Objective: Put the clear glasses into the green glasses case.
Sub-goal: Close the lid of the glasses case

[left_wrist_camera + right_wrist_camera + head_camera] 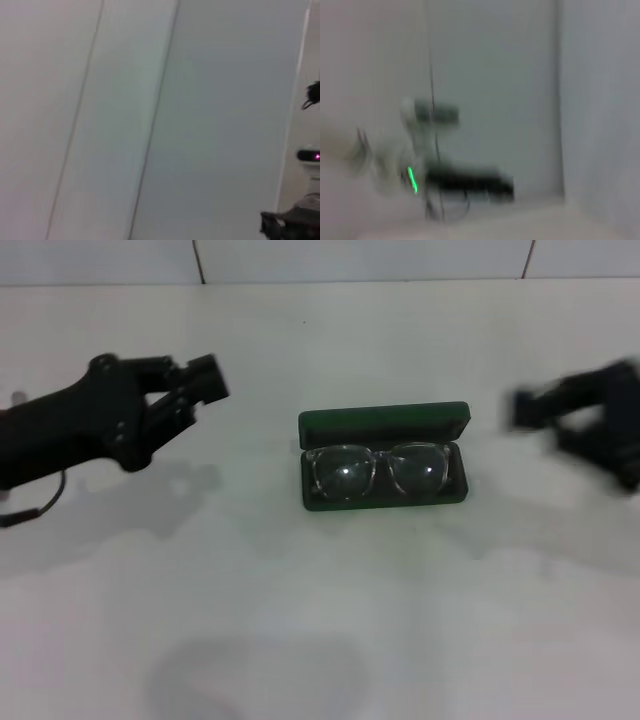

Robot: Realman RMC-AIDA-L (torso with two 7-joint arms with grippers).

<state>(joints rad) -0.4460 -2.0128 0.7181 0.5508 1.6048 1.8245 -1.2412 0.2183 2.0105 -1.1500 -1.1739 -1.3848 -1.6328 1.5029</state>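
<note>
- The white counter (pixel 320 640) is carrying only the case and what is lying in it, with both arms hanging over it to either side.
- The left pincer (pixel 190 393) is hovering well to the left of the case, fingers nearly shut and gripping nothing; I judge it is moving in towards the case, its part still to come.
- The right pincer (pixel 535 408) is hanging well to the right of the case, blurred, so I cannot tell whether its fingers are spread or pressed together; it is not touching anything.
- The green glasses case (pixel 384 423) is sitting open at the middle of the counter, lid standing up on the far side, so the tray is facing upward to receive its load.
- The clear glasses (pixel 378 469) are lying inside the case tray, lenses facing up, fitting across its width; by my reading the placing is done and only closing the lid might be left.
</note>
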